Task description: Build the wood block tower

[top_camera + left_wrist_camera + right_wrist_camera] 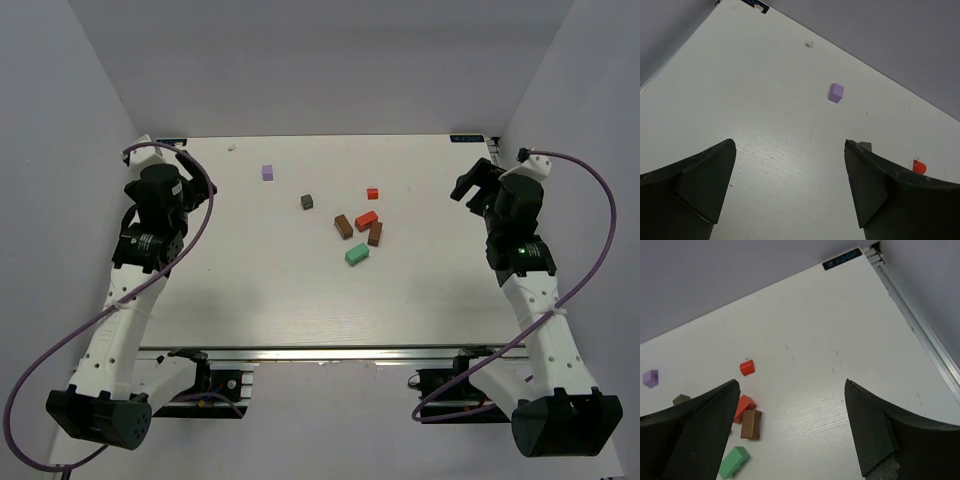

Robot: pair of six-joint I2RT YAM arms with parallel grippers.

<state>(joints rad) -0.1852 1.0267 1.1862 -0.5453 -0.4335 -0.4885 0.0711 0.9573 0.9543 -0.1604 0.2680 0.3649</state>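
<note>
- The left pincer (790,150) is released: its two dark fingers stand wide apart, and in the gap between them we see only the bare white table (300,310).
- The right pincer (790,387) is released as well, its fingers wide apart and grasping nothing.
- In the top view the left pincer hangs over the far left corner of the table and the right pincer near the far right edge. Both are well apart from the wood blocks.
- Closest to the left pincer lies a lilac cube (267,172), alone on the far left part of the table. A small white bit (232,147) lies near the far edge.
- A dark grey cube (307,202) lies between the lilac cube and the other blocks.
- A small red cube (373,193) lies alone, near the centre of the table.
- Just nearer than it we see a loose group. A red bar (366,220) has one brown bar (343,227) just beside it on the left. A second brown bar (375,234) is touching its near side.
- A green bar (357,254) lies near this group, on its near side.
- Every block lies flat on the table, and none rests on another.
</note>
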